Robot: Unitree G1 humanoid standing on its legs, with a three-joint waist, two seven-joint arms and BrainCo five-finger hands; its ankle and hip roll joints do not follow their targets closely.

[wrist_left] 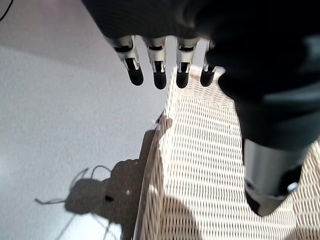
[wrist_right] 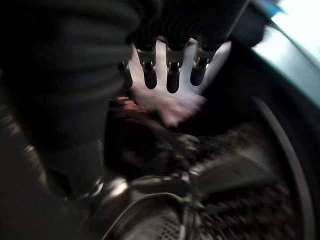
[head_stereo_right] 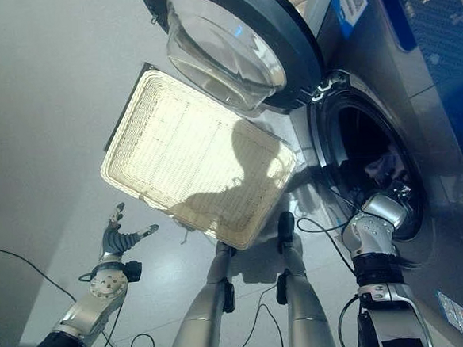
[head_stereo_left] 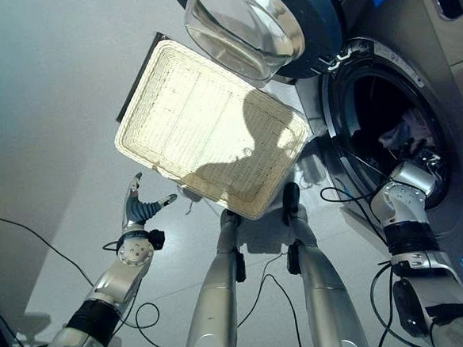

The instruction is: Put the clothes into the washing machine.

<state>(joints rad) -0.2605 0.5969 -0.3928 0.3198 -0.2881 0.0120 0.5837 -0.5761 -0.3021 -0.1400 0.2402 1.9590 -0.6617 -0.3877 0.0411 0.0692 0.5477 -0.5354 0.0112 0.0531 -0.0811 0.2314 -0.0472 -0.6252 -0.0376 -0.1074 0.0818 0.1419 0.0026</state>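
The right hand (wrist_right: 170, 70) reaches into the washing machine's (head_stereo_left: 448, 87) drum with fingers straight and slack, gripping nothing, and just past them pale clothes (wrist_right: 175, 107) lie heaped inside. They look light, soft and floppy, best pinched by a bunched fold. The left hand (head_stereo_left: 138, 208) hovers open beside the empty wicker basket (head_stereo_left: 204, 128).

A laundry area: a front-loading washing machine (head_stereo_left: 416, 89) stands on the right, its round glass door (head_stereo_left: 260, 20) open, a wicker basket (head_stereo_left: 204, 128) on a dark stand beside it.
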